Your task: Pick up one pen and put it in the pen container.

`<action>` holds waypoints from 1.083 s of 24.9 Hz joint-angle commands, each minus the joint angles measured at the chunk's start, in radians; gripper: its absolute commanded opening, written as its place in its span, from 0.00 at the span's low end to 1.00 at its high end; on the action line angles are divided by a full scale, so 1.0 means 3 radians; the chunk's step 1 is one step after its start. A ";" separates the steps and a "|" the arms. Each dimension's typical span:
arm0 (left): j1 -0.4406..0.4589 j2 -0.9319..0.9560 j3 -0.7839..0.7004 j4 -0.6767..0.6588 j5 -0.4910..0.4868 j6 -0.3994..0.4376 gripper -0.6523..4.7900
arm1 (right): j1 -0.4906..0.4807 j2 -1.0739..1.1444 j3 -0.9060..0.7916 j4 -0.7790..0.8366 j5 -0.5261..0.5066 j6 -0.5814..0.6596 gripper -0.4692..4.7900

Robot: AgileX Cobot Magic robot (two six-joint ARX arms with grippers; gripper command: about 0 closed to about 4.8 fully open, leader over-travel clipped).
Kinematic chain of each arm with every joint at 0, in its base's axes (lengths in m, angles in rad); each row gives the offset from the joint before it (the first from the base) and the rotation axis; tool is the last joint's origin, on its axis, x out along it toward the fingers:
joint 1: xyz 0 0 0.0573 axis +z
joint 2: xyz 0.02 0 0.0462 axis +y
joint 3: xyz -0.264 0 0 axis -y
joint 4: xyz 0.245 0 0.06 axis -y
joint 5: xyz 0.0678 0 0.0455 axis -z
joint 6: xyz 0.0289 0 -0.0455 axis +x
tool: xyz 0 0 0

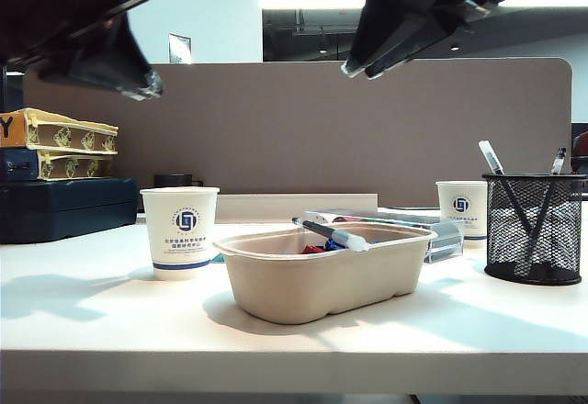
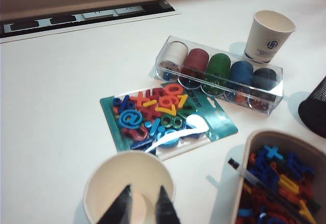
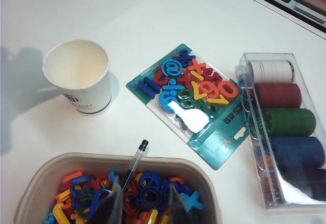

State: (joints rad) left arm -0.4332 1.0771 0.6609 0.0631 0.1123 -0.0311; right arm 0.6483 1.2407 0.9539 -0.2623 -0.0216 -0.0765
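both grippers — left gripper (image 2: pixel 144 203), right gripper (image 3: pixel 144 203) — hang parted, empty (pen (image 3: pixel 131 166) lies on tray (image 3: pixel 41 180)).

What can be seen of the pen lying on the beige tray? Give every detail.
The pen is a slim stick pen with a clear, whitish barrel and a dark end. It lies tilted across the beige pulp tray, propped on the tray's rim, its dark end poking out past that rim. Its other end lies above the colored plastic letters inside. Neither the left gripper nor the right gripper touches it; the right gripper hangs open directly above it.
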 commanded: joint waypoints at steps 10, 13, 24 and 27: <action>0.0006 0.0342 0.0263 -0.0177 0.0013 -0.0008 0.23 | 0.0206 0.0348 0.0249 -0.0370 0.0102 0.0125 0.31; 0.0006 0.0341 0.0264 -0.0179 0.0013 -0.0008 0.23 | 0.0266 0.0374 0.0249 -0.0453 0.0155 0.0183 0.31; 0.0006 0.0341 0.0272 -0.0181 0.0013 -0.0008 0.23 | 0.0528 0.0506 0.0249 -0.0510 0.0167 0.0454 0.32; 0.0006 0.0341 0.0272 -0.0181 0.0013 -0.0009 0.23 | 0.0528 0.0586 0.0251 -0.0500 0.0179 0.0454 0.33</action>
State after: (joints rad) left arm -0.4332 1.1805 0.7376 0.0017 0.1123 -0.0341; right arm 0.8028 1.4147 1.0229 -0.4255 0.0273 0.0532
